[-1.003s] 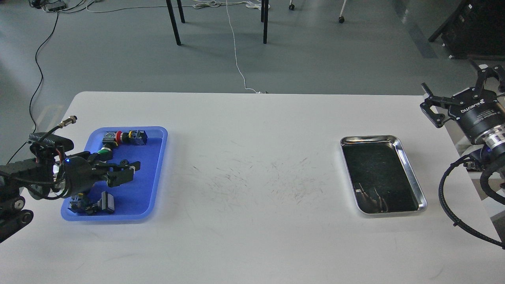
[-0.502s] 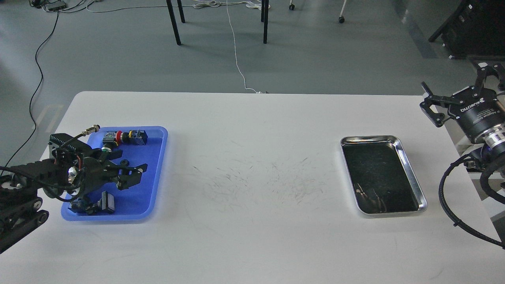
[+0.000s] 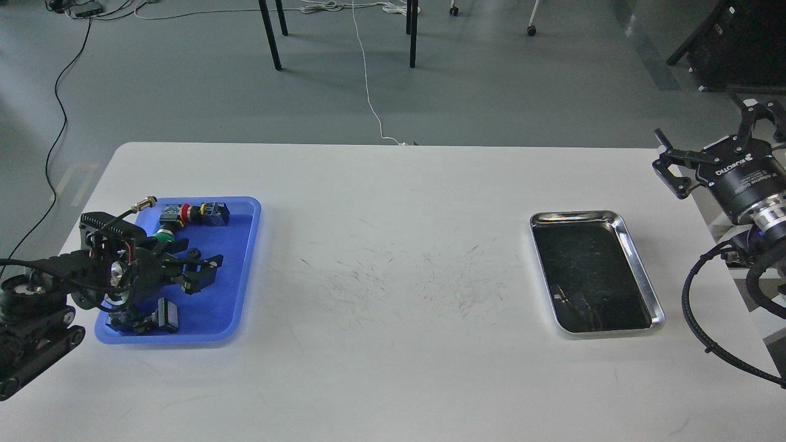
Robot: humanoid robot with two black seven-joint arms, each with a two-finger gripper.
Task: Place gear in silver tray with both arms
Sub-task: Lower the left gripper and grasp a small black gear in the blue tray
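A: Where is the left hand (image 3: 199, 270)?

B: At the left of the frame, over the middle of the rectangular blue plastic tray (image 3: 242, 270). Its black fingers are dark against dark parts, so I cannot tell whether they are spread or closed on anything.

A: And the gear?

B: I cannot pick out a gear for certain. A small black round piece (image 3: 194, 253) lies right by the fingers; it may be the one. Further out there is a red-and-yellow push-button part (image 3: 195, 213) at the tray's top edge, a green-capped part (image 3: 163, 235) below it, and a black switch block (image 3: 164, 316) near the bottom edge.

A: How would it handle?

B: I judge it small, stiff and light, likely to slip or roll; pinching across its rim seems safest.

A: The right hand (image 3: 715, 144)?

B: At the right edge, held above the white tabletop (image 3: 393, 258), claws spread wide, holding nothing. The shiny rectangular silver metal tray (image 3: 638, 270) sits lower left of it, with nothing in it yet.
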